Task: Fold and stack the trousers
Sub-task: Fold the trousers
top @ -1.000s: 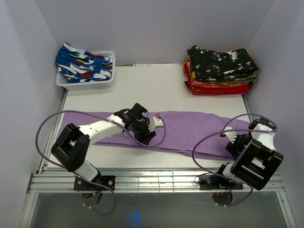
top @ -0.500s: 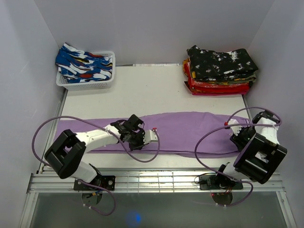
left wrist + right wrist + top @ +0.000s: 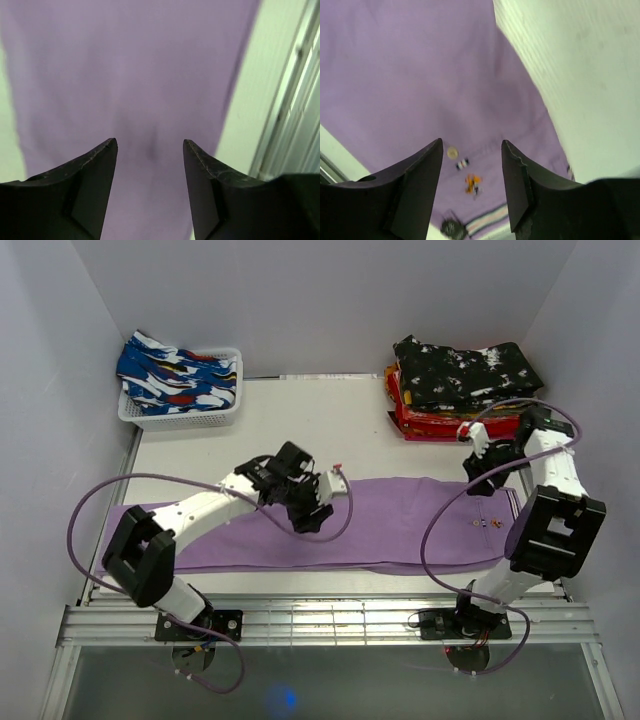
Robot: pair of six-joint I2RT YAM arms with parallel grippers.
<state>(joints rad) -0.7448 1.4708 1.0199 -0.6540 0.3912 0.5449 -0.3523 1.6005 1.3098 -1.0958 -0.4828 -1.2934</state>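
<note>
The purple trousers point(image 3: 390, 510) stretch left to right; left jaws open over the middle, right jaws open over the right end.

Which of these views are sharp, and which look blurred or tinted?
Top external: sharp and evenly lit, with the purple trousers clear. Left wrist: the trousers are blurred, and the table looks greenish. Right wrist: slightly soft, yet the button still shows.

I see plain purple trousers point(image 3: 390, 515), a stack point(image 3: 465, 375) speckled black-and-white over red, and blue-white-red patterned cloth point(image 3: 175, 375) in a white basket point(image 3: 185, 420).
</note>
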